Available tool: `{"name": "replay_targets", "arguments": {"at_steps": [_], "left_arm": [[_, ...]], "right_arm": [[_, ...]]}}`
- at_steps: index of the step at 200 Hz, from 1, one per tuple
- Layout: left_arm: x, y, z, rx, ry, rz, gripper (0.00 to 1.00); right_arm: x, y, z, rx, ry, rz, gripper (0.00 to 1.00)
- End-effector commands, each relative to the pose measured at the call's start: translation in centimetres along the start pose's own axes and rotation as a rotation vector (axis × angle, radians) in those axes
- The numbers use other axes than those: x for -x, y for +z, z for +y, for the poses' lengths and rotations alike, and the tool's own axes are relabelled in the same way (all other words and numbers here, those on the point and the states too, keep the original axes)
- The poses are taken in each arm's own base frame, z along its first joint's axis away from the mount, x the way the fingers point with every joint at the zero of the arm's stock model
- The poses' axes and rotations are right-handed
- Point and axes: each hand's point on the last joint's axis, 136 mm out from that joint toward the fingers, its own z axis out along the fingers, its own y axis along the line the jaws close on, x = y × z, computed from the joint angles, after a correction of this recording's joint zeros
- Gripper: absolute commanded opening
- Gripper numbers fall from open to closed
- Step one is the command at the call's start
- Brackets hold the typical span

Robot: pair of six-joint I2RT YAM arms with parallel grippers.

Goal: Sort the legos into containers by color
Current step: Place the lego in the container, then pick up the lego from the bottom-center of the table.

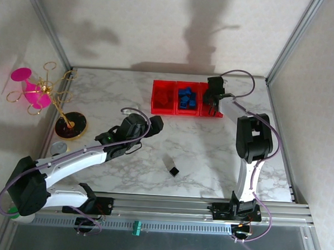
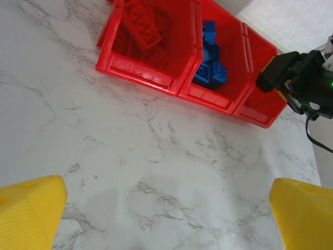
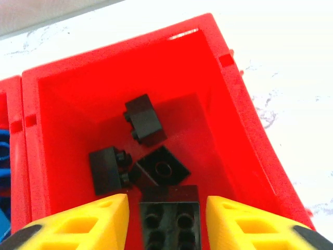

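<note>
Three joined red containers stand at the back of the table: the left one (image 1: pixel 163 97) holds red legos (image 2: pixel 143 28), the middle one (image 1: pixel 187 98) blue legos (image 2: pixel 210 62). My right gripper (image 1: pixel 214 100) hangs over the right container (image 3: pixel 67 88). Its yellow fingers (image 3: pixel 99 219) stand slightly apart from a black lego (image 3: pixel 170 219), with a thin gap on each side. Three more black legos (image 3: pixel 144 120) lie on that container's floor. One black lego (image 1: pixel 174 171) lies on the marble near the middle. My left gripper (image 1: pixel 153 123) is wide open over bare marble (image 2: pixel 166 208).
A gold wire stand with a pink glass (image 1: pixel 31 90) on a round black disc base (image 1: pixel 70 125) stands at the left, with a small grey disc (image 1: pixel 58 148) nearby. White walls and metal posts enclose the table.
</note>
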Motion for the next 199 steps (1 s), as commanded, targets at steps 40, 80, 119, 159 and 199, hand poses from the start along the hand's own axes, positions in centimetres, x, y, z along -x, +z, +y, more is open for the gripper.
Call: {"name": "replay_targets", "arguments": {"at_steps": [40,80,119,159,199], "left_arm": [[1.4,-0.8,-0.9,-0.024,0.000,-0.028,0.99],[1.8,-1.9,-0.9,-0.034,-0.010,-0.036,0.99],[1.4,-3.2,0.5,-0.021,-0.022,-0.039,1.00],[0.1,-4.3,2.9,0.014,-0.039,-0.019,1.00],[-1.3,-5.4,5.1,0.032,-0.048,0.002,1.00]], "right_arm": [[2.3,-3.3,2.3,0.115,-0.012,-0.042,0.53],[0.5,-7.2,4.2,0.167,-0.048,-0.045,0.56],[-3.3,-11.0,5.9,0.204,-0.102,-0.008,0.59],[-8.9,-15.2,7.8,0.281,-0.199,0.064,0.61],[-16.9,-18.5,8.3,0.371,-0.355,0.213,0.65]]}}
